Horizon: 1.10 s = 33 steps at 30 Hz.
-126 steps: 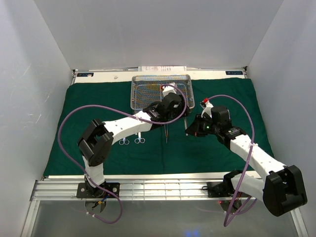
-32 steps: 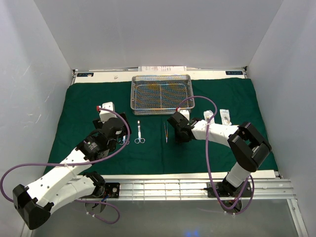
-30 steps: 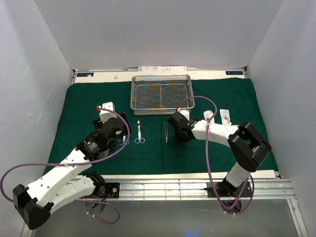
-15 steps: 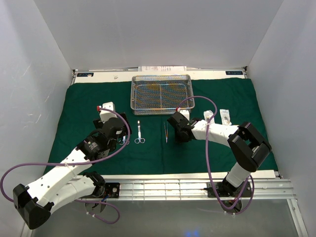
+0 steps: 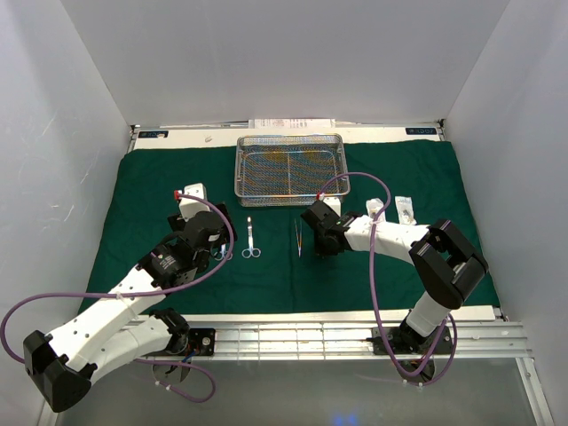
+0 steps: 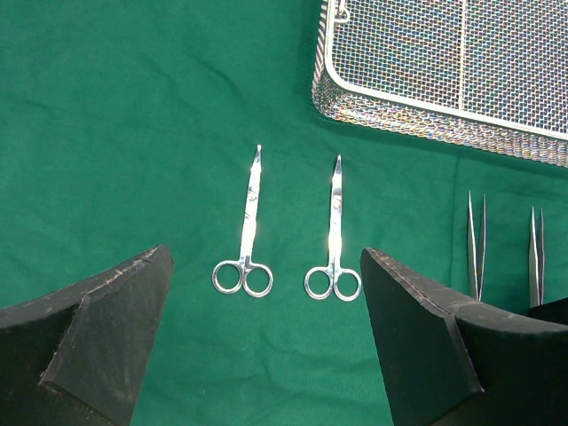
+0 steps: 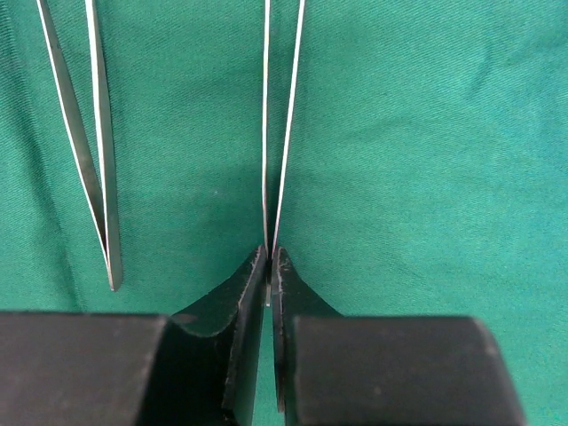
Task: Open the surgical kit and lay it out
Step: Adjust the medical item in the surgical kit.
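The dark green cloth [image 5: 142, 195] lies spread flat. The empty wire-mesh tray [image 5: 288, 166] [image 6: 444, 62] stands at its back middle. Two scissors [image 6: 247, 231] [image 6: 335, 235] lie side by side, tips toward the tray, in front of my open left gripper [image 6: 266, 346] [image 5: 213, 244]. Right of them lie two tweezers [image 6: 477, 244] [image 6: 536, 257]. My right gripper [image 7: 269, 266] [image 5: 312, 232] is shut on the joined end of one pair of tweezers [image 7: 282, 133], which rests on the cloth. The other pair [image 7: 89, 133] lies free beside it. Two white packets [image 5: 375, 207] [image 5: 405, 207] sit further right.
White walls close in the left, right and back. A white printed sheet [image 5: 293, 122] lies behind the tray. A metal rail [image 5: 293, 337] runs along the near edge, where both arm bases are bolted.
Over the last second my right fingers have closed onto the tweezers' end. Earlier, the left arm reached toward the tray; it now sits back by the scissors.
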Motion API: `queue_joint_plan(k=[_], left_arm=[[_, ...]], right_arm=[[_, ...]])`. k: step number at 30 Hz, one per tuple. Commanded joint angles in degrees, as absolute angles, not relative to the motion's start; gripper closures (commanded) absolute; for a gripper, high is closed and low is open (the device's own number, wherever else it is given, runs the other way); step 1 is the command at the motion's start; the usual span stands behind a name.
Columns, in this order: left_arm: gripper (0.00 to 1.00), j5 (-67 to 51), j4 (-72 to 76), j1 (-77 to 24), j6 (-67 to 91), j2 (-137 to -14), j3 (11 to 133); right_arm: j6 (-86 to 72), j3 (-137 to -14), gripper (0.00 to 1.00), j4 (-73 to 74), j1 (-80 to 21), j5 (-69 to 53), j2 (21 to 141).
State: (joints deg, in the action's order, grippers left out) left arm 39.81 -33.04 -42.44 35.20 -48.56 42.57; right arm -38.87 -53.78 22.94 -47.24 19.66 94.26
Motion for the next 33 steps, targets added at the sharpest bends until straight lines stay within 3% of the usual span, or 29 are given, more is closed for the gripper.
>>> queue_joint_plan(k=[1,28,33], left_arm=[[0.02,39.64,-33.57,-42.10,35.42,-48.52,43.15],[0.02,39.73,-33.57,-42.10,35.33,-48.52,43.07],[0.02,39.73,-33.57,-42.10,35.33,-48.43,43.07]], right_arm=[[-39.73,-55.19,0.90,22.06,-47.02,21.80,94.75],[-39.02,-55.90,0.90,22.15,-46.32,21.97,95.98],[-39.55,-55.46,0.80,22.50,-46.32,22.15,95.28]])
